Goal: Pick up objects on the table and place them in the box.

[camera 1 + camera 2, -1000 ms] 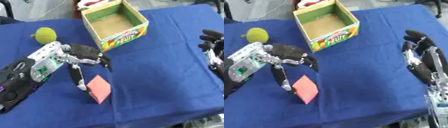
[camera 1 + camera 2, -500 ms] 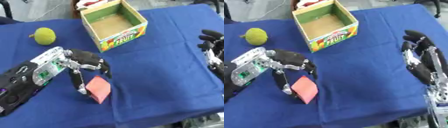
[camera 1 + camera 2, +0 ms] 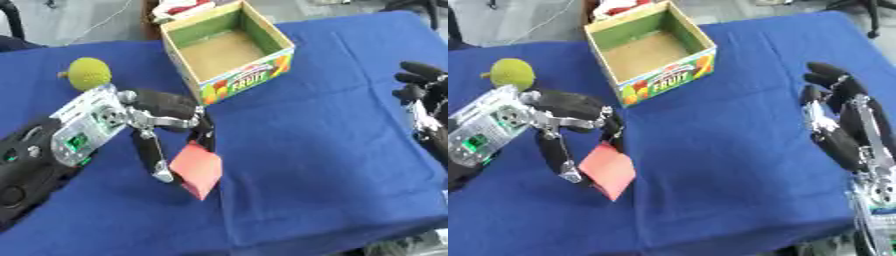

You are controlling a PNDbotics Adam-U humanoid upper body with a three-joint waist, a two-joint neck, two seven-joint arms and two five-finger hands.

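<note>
Left eye view shows the left hand (image 3: 162, 132) at centre left of the frame, its fingers at the upper edge and its thumb at the lower left side of a red block (image 3: 198, 169), which sits just below the picture's middle. The block tips on one corner; whether that corner touches the blue tablecloth (image 3: 315, 150) I cannot tell. It looks like a light, stiff cube with smooth faces, so I judge it likely to pivot or slip if pinched only at one edge; a hold across two opposite faces near the middle would steady it better. The open cardboard box (image 3: 229, 50) stands at upper centre, well apart from the block, its inside bare. A yellow-green bumpy ball (image 3: 88, 73) lies at upper left, near the wrist and beside the box; it looks soft-skinned and round, apt to roll, best cupped from above. The right hand (image 3: 837, 127) rests idle at the right edge in the right eye view, fingers relaxed and pointing up, holding nothing.

Against the frame half a second back, the block has turned more upright and seems lifted, the fingers have closed in on its top edge, and the hand has drawn a little toward the box. The ball, box and right hand keep their places
</note>
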